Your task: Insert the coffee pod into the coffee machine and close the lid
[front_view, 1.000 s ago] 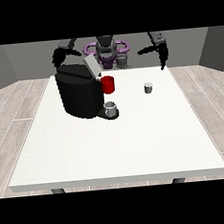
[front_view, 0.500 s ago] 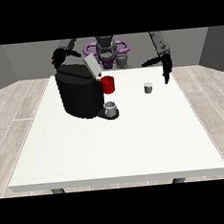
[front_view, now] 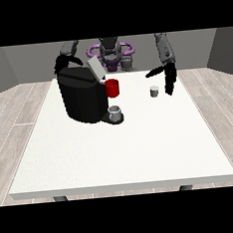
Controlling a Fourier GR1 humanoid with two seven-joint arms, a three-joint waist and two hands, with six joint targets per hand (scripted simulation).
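A black coffee machine [front_view: 83,97] stands on the white table [front_view: 121,148] at the back left, its grey lid [front_view: 95,69] tilted up. A small grey cup [front_view: 115,113] sits at its base. The small grey coffee pod [front_view: 154,90] stands upright on the table at the back right. The hand at the view's right [front_view: 168,78] hangs just right of the pod, fingers straight and pointing down, thumb reaching out over the pod. The hand at the view's left [front_view: 63,61] is above the machine's back left corner, partly hidden.
The machine's red pod holder is on its right side. The robot's torso [front_view: 111,53] is behind the table's far edge. Wood floor surrounds the table.
The hand at the view's right has come down and towards the camera, ending next to the pod. The other hand has come down a little; the machine and the pod have stayed put.
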